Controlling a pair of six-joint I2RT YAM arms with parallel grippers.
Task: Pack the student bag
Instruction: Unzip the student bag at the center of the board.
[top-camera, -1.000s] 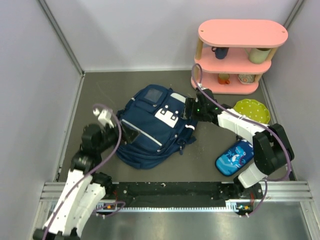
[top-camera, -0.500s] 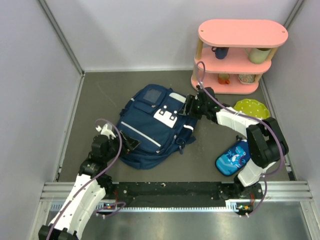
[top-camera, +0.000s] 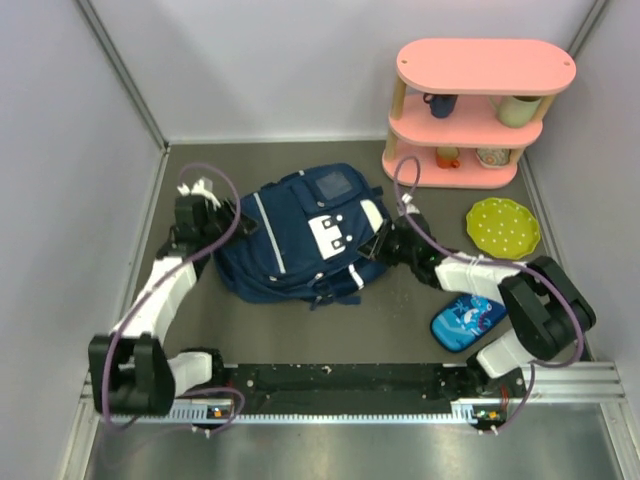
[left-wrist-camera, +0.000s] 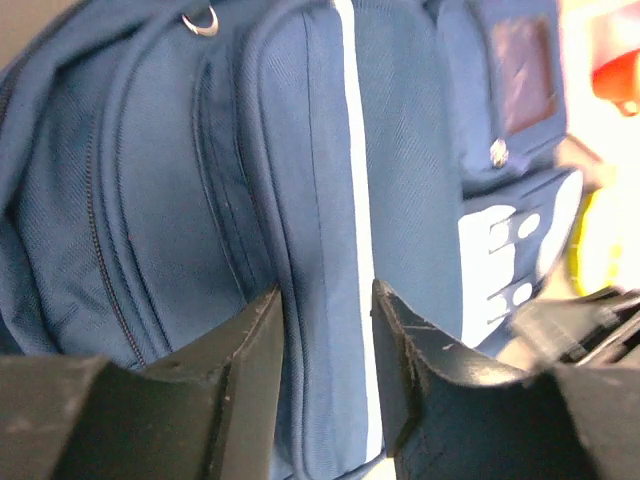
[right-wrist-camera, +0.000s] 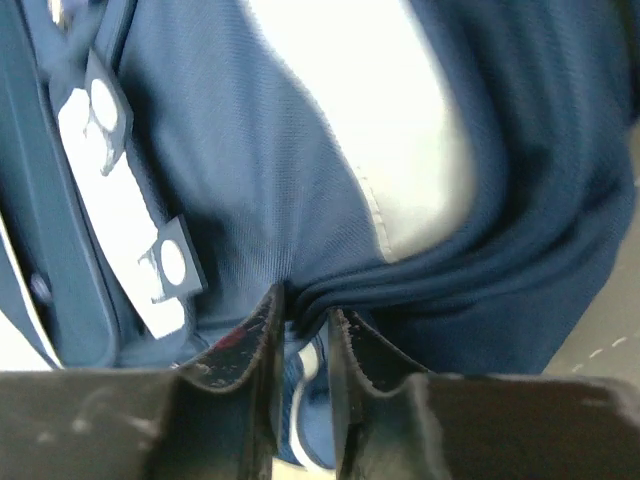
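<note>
The student bag (top-camera: 300, 235), navy with white stripes and white buckle patches, lies in the middle of the dark table. My left gripper (top-camera: 222, 222) is at its left edge. In the left wrist view that gripper (left-wrist-camera: 327, 295) has its jaws part open around a ridge of bag fabric (left-wrist-camera: 320, 200) next to a white stripe. My right gripper (top-camera: 383, 243) is at the bag's right side. In the right wrist view this gripper (right-wrist-camera: 305, 305) is nearly closed, pinching a dark fold of the bag (right-wrist-camera: 300, 200).
A pink three-tier shelf (top-camera: 470, 110) holding cups stands at the back right. A green dotted plate (top-camera: 503, 226) lies in front of it. A blue cartoon-print pencil case (top-camera: 467, 322) lies near the right arm's base. Grey walls enclose the table.
The right gripper closed onto the bag. The left arm swung toward the back along the bag's left edge. The bag turned and shifted toward the back.
</note>
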